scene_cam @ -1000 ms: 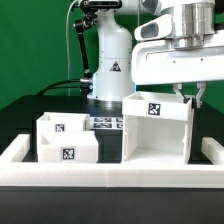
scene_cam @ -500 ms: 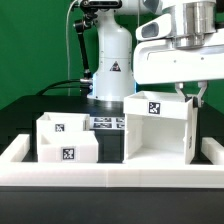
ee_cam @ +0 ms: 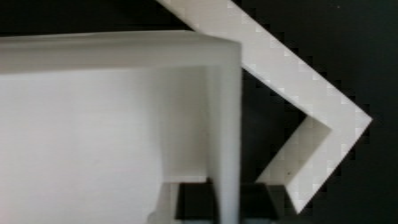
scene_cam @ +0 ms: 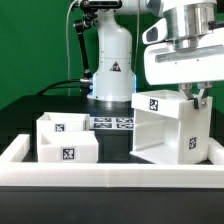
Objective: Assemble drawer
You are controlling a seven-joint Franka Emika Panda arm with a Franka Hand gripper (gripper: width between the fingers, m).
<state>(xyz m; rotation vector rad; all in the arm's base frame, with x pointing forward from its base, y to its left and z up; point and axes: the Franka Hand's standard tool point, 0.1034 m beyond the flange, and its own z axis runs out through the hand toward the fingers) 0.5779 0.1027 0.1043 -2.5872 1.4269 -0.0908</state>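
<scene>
The large white cube-shaped housing [scene_cam: 165,130] stands on the table at the exterior view's right, open side toward the camera and slightly turned. My gripper [scene_cam: 197,97] is at its top right edge. In the wrist view the housing's thin wall [ee_cam: 222,120] runs between my two dark fingers [ee_cam: 187,203], and my gripper [ee_cam: 222,205] is shut on it. Two small open-top boxes [scene_cam: 58,128] [scene_cam: 68,150] sit one in front of the other at the exterior view's left, apart from the housing.
A low white border wall [scene_cam: 110,175] rings the work area; its corner shows in the wrist view [ee_cam: 294,70]. The marker board [scene_cam: 112,123] lies between the boxes and the housing. The arm's white base [scene_cam: 112,60] stands behind.
The housing, held by my gripper, has slid toward the exterior view's right and turned a little, uncovering more of the marker board. The small boxes have not moved.
</scene>
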